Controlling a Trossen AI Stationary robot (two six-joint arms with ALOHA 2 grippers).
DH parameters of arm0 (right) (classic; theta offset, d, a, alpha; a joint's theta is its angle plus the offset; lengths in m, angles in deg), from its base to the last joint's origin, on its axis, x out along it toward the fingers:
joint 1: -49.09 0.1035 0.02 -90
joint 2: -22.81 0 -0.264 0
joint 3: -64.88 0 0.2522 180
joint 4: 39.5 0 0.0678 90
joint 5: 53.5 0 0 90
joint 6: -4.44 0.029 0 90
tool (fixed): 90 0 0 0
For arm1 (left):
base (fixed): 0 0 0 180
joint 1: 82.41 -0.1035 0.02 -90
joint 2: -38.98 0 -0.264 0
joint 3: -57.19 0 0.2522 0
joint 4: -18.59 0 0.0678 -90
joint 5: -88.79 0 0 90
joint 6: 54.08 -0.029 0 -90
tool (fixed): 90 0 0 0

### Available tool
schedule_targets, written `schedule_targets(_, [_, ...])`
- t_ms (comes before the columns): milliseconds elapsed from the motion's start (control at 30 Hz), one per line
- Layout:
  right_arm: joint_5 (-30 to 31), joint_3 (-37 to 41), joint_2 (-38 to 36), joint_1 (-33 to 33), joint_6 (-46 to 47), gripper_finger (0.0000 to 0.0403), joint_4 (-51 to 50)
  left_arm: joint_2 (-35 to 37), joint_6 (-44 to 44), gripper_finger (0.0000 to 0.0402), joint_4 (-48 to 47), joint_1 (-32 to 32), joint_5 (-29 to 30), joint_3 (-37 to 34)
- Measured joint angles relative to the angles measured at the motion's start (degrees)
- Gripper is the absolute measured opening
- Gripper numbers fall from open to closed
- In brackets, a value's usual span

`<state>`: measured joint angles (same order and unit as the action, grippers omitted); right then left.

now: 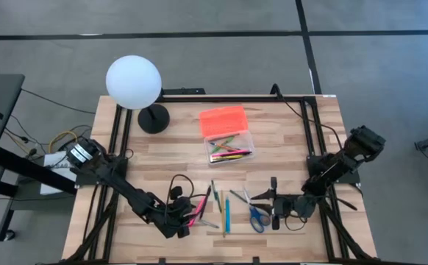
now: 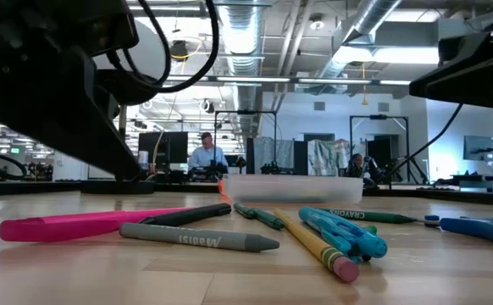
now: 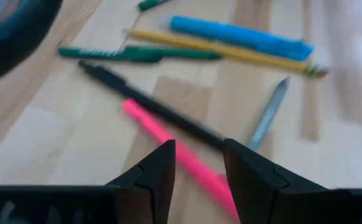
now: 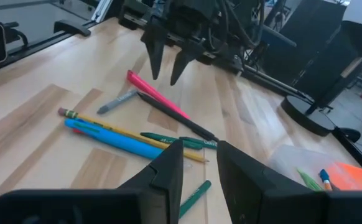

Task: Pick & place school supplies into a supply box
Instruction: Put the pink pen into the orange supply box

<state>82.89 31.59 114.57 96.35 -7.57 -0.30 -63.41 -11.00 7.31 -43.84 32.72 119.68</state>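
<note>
Fingers of the left gripper (image 3: pixel 198 165) hang slightly parted and empty over the pink pen (image 4: pixel 157 95), which lies on the table against a black pen (image 3: pixel 150 106), well short of the supply box (image 1: pixel 229 135). Closing here could pinch both pens or skid the pink one aside. Right gripper (image 4: pixel 199 163) waits nearby, narrowly parted and empty

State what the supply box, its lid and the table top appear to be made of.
Supply box: clear, slightly frosted plastic by the look; the pens inside show through its walls.
Lid: bright orange, looks like matte plastic, though no close view confirms it.
Table top: wood or wood-look planks, light, with visible grain and joints; finish seems smooth, low sheen.
</note>
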Motion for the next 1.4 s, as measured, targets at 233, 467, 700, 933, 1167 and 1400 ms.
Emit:
schedule_targets(233, [-0.1, 0.2, 0.0, 0.0, 1.1, 0.0092, -0.2, -2.2, -0.5, 0.0131, 1.7, 0.2, -0.1, 0.0])
schedule_targets(467, [-0.1, 0.2, 0.1, 0.0, 2.0, 0.0092, -0.4, -6.0, 0.2, 0.0131, 3.6, 0.0, -0.7, 0.0])
schedule_targets(700, [-0.1, 0.2, 0.1, 0.0, 2.1, 0.0092, -0.2, -6.1, 3.3, 0.0131, -0.6, 0.0, -1.2, 0.5])
schedule_targets(933, [-0.1, 0.2, 0.1, -0.1, 3.0, 0.0092, -0.2, -5.9, 9.9, 0.0114, -9.8, -0.8, -0.6, 0.7])
schedule_targets(1167, [-0.1, 0.2, 0.1, -0.1, 3.2, 0.0092, -0.2, -5.6, 7.8, 0.0076, -12.4, -2.4, -4.2, 0.8])
schedule_targets(1400, [0.0, 0.2, 0.1, -0.2, 3.5, 0.0092, -0.2, -4.2, 5.8, 0.0057, -15.1, -5.1, -12.1, 1.1])
